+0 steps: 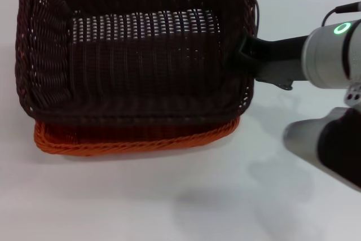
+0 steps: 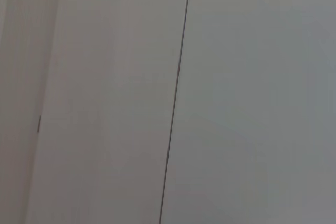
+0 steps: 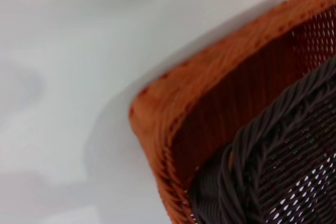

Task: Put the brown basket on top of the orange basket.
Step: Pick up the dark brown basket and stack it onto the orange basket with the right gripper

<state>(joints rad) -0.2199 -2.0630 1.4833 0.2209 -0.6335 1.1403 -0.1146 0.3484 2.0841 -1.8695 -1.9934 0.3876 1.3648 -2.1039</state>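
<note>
From the head view you see the brown basket (image 1: 135, 49) sitting over the orange basket (image 1: 135, 139), whose braided rim shows only along the near edge. Your right hand (image 1: 243, 55) meets the brown basket at its right short rim, coming in from the right; you cannot tell whether its fingers are clamped on the rim or open. The brown basket's long axis runs left to right across the white tabletop (image 1: 180, 196), its mouth facing up, and it looks tilted, the near side lifted above the orange rim.

The left wrist view gives you only a pale flat surface crossed by a thin dark line (image 2: 176, 98); the left hand is not visible.

In the right wrist view one corner of the brown basket (image 3: 278, 161) lies inside the corner of the orange basket (image 3: 210, 98), on the tabletop (image 3: 68, 77)
</note>
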